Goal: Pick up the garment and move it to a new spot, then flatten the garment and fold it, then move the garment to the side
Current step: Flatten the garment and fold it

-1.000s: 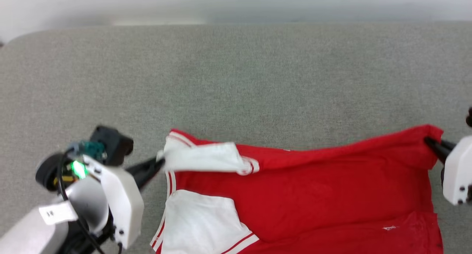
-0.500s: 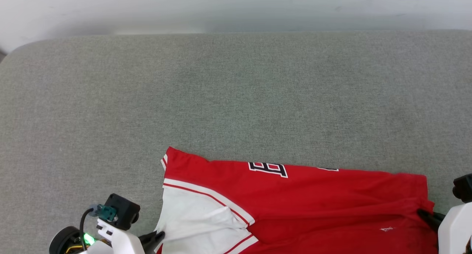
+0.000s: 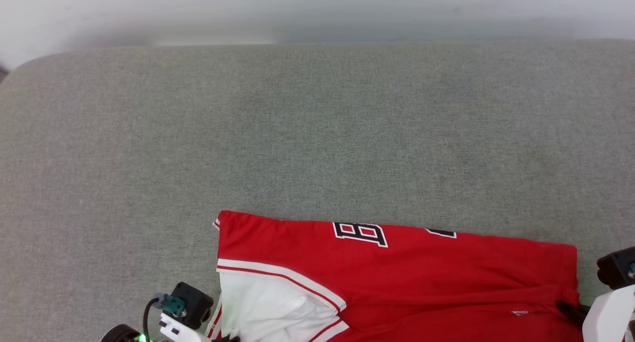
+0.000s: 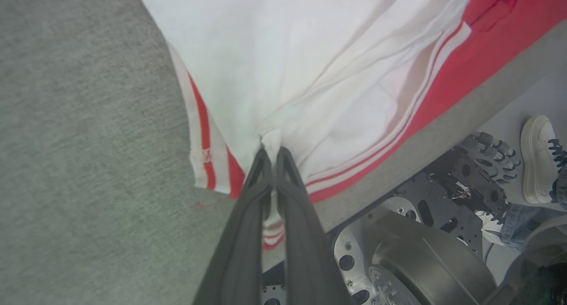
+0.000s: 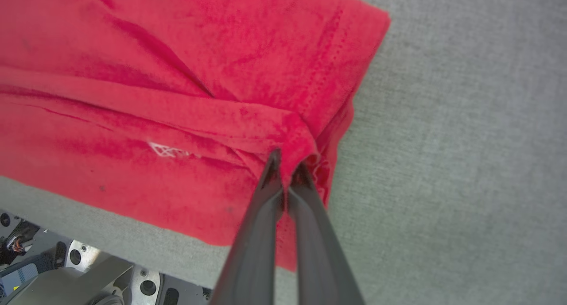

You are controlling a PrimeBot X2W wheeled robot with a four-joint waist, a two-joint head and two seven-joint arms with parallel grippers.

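Note:
The garment [image 3: 397, 277] is a red jersey lying folded at the near edge of the grey table [image 3: 317, 133], with black white-outlined print [image 3: 360, 233] along its far fold. A white sleeve [image 3: 268, 307] with red-striped trim lies at its left end. My left gripper [image 4: 272, 152] is shut on bunched white sleeve fabric [image 4: 310, 52] and shows at the bottom edge of the head view [image 3: 229, 338]. At the garment's right corner my right gripper [image 5: 288, 161] is shut on the red hem [image 5: 323, 88], and it appears low on the right in the head view [image 3: 565, 307].
The table's near edge [image 4: 443, 132] runs just below the garment, with the robot's base and wheels [image 4: 425, 252] under it. A person's white shoe [image 4: 538, 159] stands on the floor beside the base. Bare grey surface stretches behind the garment to the wall [image 3: 317, 9].
Both grippers have drawn their held corners toward the near edge, laying the garment over itself. The printed side now faces up along the far fold. The camera shifted slightly.

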